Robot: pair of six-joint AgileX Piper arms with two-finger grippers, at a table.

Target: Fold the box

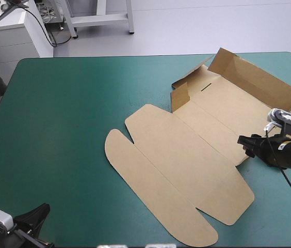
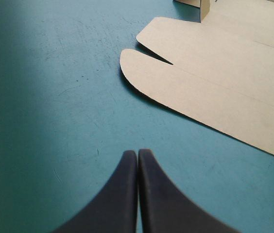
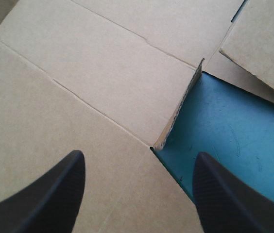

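Surface: table under a teal-green cover (image 1: 58,129), its far edge near the top of the high view.

Item 1: box (image 1: 187,155), a cut sheet of brown board. It lies right of centre and runs from the near edge toward the far right corner. The near part is flat and ends in a rounded flap (image 1: 150,191). On the far part a long wall (image 1: 254,77) is raised and a short side flap (image 1: 179,95) stands up. The right edge is hidden beneath the right arm.

Item 2: right gripper (image 3: 139,158), fingers spread wide, holding nothing. It is poised over the box's right edge, where a cut flap edge (image 3: 180,104) meets the cover. Contact with the board cannot be made out.

Item 3: left gripper (image 2: 138,154), fingers pressed together in a point, empty. It is over the cover at the near left corner, well apart from the box, and mostly cut off in the high view.
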